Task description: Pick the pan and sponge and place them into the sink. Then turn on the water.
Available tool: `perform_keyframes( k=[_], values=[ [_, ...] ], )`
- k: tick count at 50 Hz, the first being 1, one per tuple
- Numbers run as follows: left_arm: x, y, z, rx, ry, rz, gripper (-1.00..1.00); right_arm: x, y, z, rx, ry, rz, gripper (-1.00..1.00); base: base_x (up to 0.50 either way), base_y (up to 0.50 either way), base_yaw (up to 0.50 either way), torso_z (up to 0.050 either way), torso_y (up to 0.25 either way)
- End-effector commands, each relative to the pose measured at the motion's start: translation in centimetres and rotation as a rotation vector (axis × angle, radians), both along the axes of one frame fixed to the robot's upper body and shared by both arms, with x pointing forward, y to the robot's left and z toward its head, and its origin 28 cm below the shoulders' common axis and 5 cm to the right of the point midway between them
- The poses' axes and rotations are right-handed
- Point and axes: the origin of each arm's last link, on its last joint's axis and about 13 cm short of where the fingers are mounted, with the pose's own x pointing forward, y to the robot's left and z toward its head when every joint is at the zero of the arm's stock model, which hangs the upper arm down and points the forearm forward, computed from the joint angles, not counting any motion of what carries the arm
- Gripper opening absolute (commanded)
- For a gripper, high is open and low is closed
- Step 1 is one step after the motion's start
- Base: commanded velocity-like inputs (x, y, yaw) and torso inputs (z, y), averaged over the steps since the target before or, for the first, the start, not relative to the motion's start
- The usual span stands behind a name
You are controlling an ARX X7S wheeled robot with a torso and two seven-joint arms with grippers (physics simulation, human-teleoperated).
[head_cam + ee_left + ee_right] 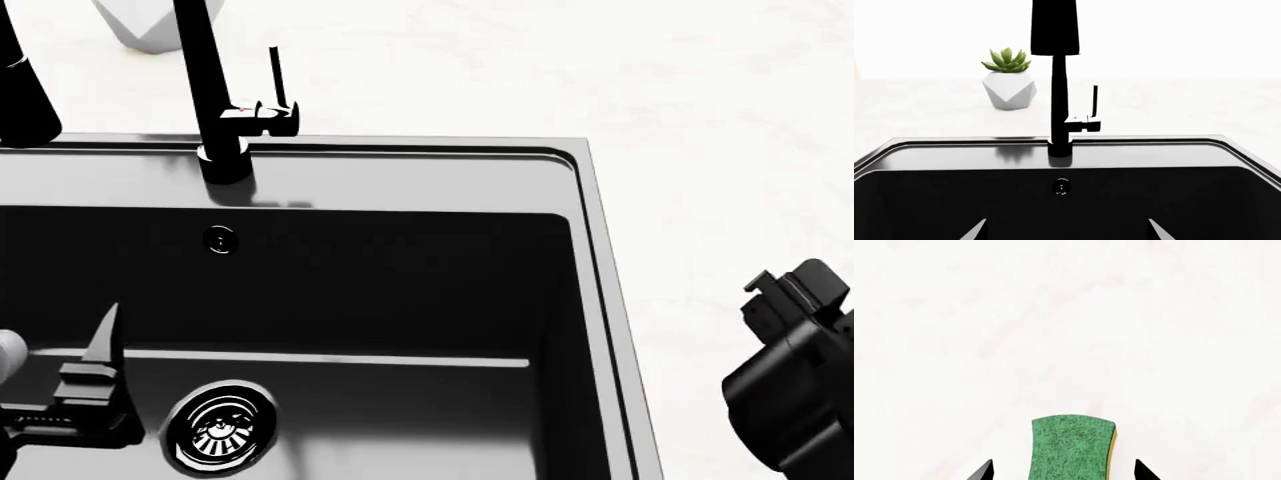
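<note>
The sponge (1071, 447), green scrub side up with a yellow edge, lies on the white counter. My right gripper (1063, 473) hangs open above it, with a dark fingertip on either side and clear of it. The black sink (587, 260) fills the head view, with its chrome drain (223, 435) and overflow hole (220, 239). Open and holding nothing, my left gripper (1067, 233) is above the basin, facing the back wall and the tall black faucet (1059, 100). The pan is out of view. No water shows.
The faucet's lever handle (1093, 107) stands upright beside its column. A succulent in a white faceted pot (1009, 82) sits on the counter behind the sink. My right arm (801, 370) hovers over the white counter, right of the sink's rim.
</note>
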Motion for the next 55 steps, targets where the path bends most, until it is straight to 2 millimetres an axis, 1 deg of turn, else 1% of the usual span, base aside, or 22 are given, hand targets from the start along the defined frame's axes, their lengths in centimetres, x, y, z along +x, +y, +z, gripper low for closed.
perform_keyframes(
  k=[1, 2, 14, 20, 26, 30, 36, 40, 52, 53, 55],
  values=[
    [0.4, 0.2, -0.2, 0.001, 0.002, 0.039, 1.0, 1.0, -0.8, -1.4, 0.034, 0.034, -0.029, 1.0, 0.0, 0.0, 0.0, 0.0, 0.0],
    [0.5, 0.1, -0.2, -0.002, 0.004, 0.037, 1.0, 1.1, -0.8, -1.6, 0.043, 0.036, -0.028, 1.0, 0.0, 0.0, 0.0, 0.0, 0.0],
    [0.2, 0.5, -0.5, -0.005, 0.01, 0.044, 1.0, 1.9, -1.1, -3.2, 0.042, 0.102, -0.016, 1.0, 0.0, 0.0, 0.0, 0.0, 0.0],
    [0.3, 0.6, -0.5, -0.004, 0.012, 0.045, 1.0, 2.1, -1.0, -3.7, 0.036, 0.144, 0.008, 1.0, 0.0, 0.0, 0.0, 0.0, 0.0],
    [0.2, 0.6, -0.7, -0.004, 0.013, 0.045, 1.0, 2.4, -0.9, -3.8, 0.048, 0.149, 0.029, 1.0, 0.0, 0.0, 0.0, 0.0, 0.0],
    [0.1, 1.0, -0.8, -0.005, 0.014, 0.045, 1.0, 2.6, -0.8, -3.9, 0.054, 0.151, 0.036, 1.0, 0.0, 0.0, 0.0, 0.0, 0.0],
    [0.0, 1.2, -0.9, -0.005, 0.016, 0.046, 1.0, 2.7, -0.7, -4.4, 0.055, 0.165, 0.037, 1.0, 0.0, 0.0, 0.0, 0.0, 0.0],
    [0.1, 1.1, -0.9, -0.005, 0.016, 0.048, 1.0, 2.7, -0.7, -4.5, 0.067, 0.161, 0.035, 1.0, 0.0, 0.0, 0.0, 0.0, 0.0],
    [0.2, 0.7, -1.0, -0.006, 0.018, 0.05, 1.0, 2.5, -0.9, -5.8, 0.101, 0.188, 0.032, 1.0, 0.0, 0.0, 0.0, 0.0, 0.0],
    [0.2, 0.7, -1.0, -0.006, 0.018, 0.05, 1.0, 2.5, -0.9, -5.8, 0.108, 0.191, 0.03, -1.0, 0.0, 0.0, 0.0, 0.0, 0.0],
    [0.2, 0.7, -0.9, -0.008, 0.018, 0.051, 1.0, 2.5, -0.8, -5.7, 0.105, 0.208, 0.034, -1.0, 0.0, 0.0, 0.0, 0.0, 0.0]
  ],
)
